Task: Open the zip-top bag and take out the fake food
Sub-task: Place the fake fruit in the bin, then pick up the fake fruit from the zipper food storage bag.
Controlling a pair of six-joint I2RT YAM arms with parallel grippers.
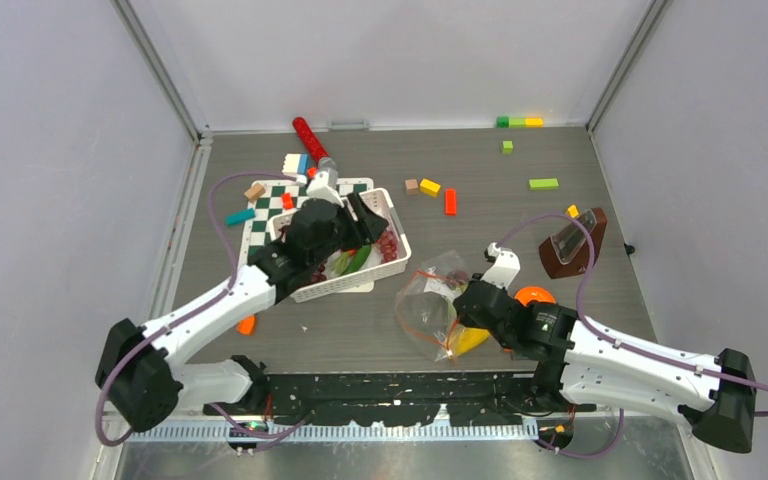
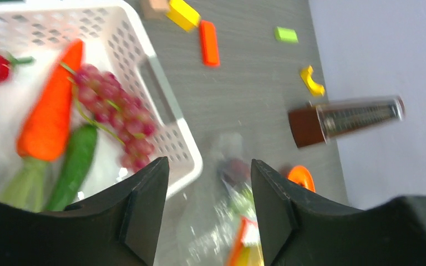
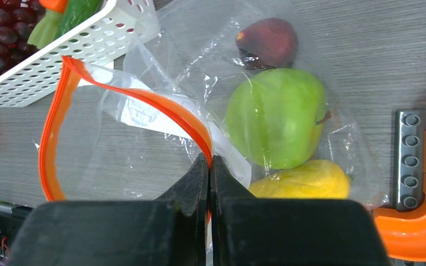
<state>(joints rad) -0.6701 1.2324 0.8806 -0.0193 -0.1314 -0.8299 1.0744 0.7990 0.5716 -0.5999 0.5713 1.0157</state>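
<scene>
Right wrist: right pincer [image 3: 209, 160] clamped on orange zip strip [image 3: 144, 100] of clear crinkly plastic bag [image 3: 172, 50], lying on grey bench [image 3: 377, 50]; green plastic apple [image 3: 274, 116] inside. Left pincer [image 2: 209, 166] spread wide, empty.

white label [image 3: 138, 113] on zip-top bag [image 3: 199, 39], writing too small to read

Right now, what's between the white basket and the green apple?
The right wrist view shows clear plastic of the zip-top bag and its orange zip strip between basket and apple.
</scene>
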